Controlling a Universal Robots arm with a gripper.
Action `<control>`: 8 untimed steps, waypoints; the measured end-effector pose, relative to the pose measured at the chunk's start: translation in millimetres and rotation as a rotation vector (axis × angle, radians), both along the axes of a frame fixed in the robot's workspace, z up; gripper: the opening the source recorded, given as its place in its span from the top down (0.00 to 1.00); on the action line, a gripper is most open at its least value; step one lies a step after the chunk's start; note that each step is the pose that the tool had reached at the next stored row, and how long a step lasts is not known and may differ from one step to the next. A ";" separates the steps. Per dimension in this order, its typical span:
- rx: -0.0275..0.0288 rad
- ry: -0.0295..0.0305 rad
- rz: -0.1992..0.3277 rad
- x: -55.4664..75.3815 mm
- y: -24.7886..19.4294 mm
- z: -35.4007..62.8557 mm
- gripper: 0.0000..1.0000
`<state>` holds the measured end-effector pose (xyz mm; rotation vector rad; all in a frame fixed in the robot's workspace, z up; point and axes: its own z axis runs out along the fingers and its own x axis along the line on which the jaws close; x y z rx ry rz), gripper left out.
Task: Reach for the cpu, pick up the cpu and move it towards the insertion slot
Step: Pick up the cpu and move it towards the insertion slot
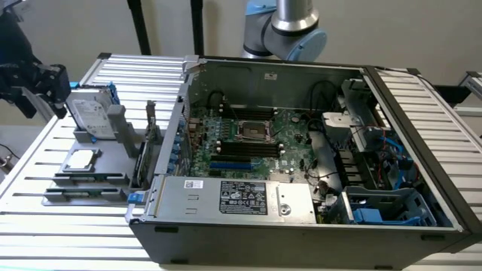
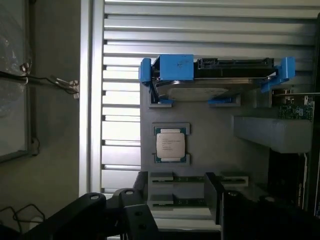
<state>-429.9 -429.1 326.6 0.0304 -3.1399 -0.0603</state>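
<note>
The cpu (image 1: 81,160) (image 2: 171,145), a small flat square chip with a silvery top, lies in a recess of the grey holder (image 1: 121,148) on the exterior view's left. My gripper (image 1: 47,84) (image 2: 177,185) hangs above and behind the holder, well clear of the chip and touching nothing. Its dark fingers (image 2: 142,187) stand apart, open and empty, with the chip ahead of the gap between them in the wrist view. The insertion slot (image 1: 251,131), a square socket with a metal frame, sits on the green board inside the open computer case (image 1: 301,226).
An upright silver hard drive (image 1: 94,116) (image 2: 215,80) in a blue bracket stands just behind the cpu. Green memory sticks (image 2: 175,178) lie in the holder's slots in front of it. The case wall (image 1: 179,113) rises between holder and socket. Everything rests on a slatted metal table (image 1: 45,226).
</note>
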 end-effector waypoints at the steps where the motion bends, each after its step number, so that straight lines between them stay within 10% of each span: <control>1: -0.0001 0.0000 0.000 0.0 0.0 0.0 0.41; 8: 0.0014 0.0000 0.000 2.6 -0.1 -10.8 0.35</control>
